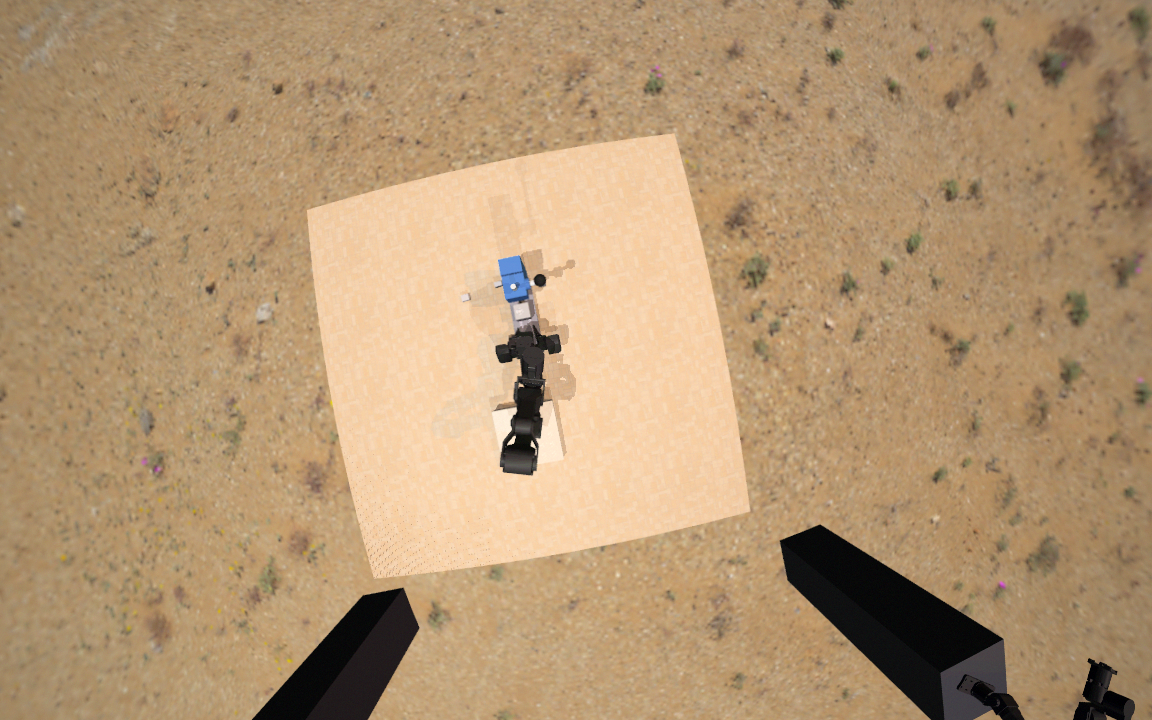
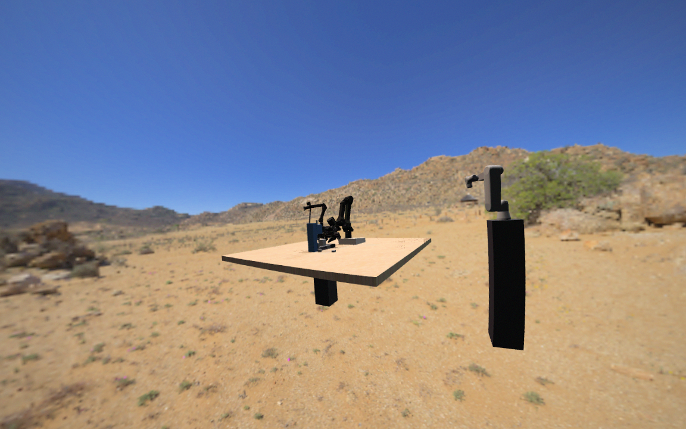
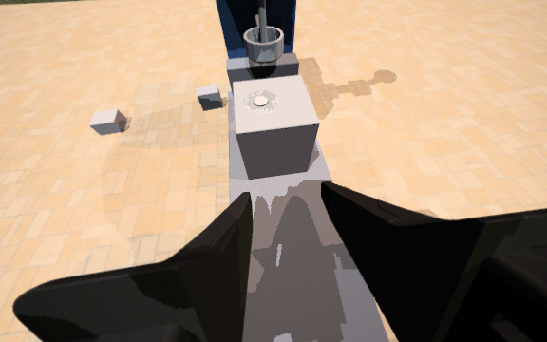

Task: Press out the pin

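The pale block (image 3: 273, 142) (image 1: 522, 310) stands on the long grey plate (image 3: 239, 187) before the blue press (image 3: 223, 28) (image 1: 510, 265) (image 2: 312, 237). Its white pin (image 3: 260, 101) shows in its top, left of centre. A grey cup-shaped part (image 3: 264, 53) with a grey rod inside it shows beyond the block, above a grey raised step (image 3: 283, 70). The lever's black knob (image 1: 540, 280) sticks out to the right of the press. My gripper (image 3: 286, 193) is open and empty, just short of the block's near face. The opening under the punch is hidden.
Two small grey blocks (image 3: 108, 122) (image 3: 210, 98) lie on the table (image 1: 643, 402) (image 3: 41, 190), left of the plate. The arm's pale base block (image 1: 551, 445) is under the arm.
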`<action>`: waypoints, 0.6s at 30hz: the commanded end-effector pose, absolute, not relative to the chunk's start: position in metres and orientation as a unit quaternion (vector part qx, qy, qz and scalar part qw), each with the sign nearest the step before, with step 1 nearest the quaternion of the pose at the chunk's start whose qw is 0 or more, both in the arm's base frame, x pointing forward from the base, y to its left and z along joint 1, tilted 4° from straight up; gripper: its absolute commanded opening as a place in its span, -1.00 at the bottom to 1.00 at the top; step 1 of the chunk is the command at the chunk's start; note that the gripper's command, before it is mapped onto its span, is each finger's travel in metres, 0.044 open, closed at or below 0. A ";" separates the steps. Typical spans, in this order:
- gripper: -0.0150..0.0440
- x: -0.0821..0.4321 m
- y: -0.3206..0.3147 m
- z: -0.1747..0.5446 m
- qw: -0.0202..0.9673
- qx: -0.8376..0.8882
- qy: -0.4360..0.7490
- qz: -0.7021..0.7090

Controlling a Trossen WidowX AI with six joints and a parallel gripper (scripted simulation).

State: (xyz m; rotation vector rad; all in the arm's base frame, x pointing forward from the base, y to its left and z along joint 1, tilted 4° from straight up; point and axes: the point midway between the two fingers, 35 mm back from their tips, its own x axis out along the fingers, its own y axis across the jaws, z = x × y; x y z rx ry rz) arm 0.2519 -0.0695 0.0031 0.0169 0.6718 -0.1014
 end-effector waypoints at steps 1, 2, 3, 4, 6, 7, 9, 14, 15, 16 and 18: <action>0.53 0.250 -0.068 0.002 0.943 0.007 0.330 -0.046; 0.53 0.250 -0.068 0.002 0.943 0.007 0.330 -0.046; 0.53 0.250 -0.068 0.002 0.943 0.007 0.330 -0.046; 0.53 0.250 -0.068 0.002 0.943 0.007 0.330 -0.046; 0.53 0.250 -0.068 0.002 0.943 0.007 0.330 -0.046; 0.53 0.250 -0.068 0.002 0.943 0.007 0.330 -0.046; 0.53 0.250 -0.068 0.002 0.943 0.007 0.330 -0.046; 0.53 0.250 -0.068 0.002 0.943 0.007 0.330 -0.046; 0.53 0.252 -0.068 0.002 0.943 0.007 0.330 -0.046; 0.53 0.256 -0.069 0.002 0.943 0.007 0.330 -0.046; 0.53 0.272 -0.072 0.002 0.943 0.007 0.329 -0.046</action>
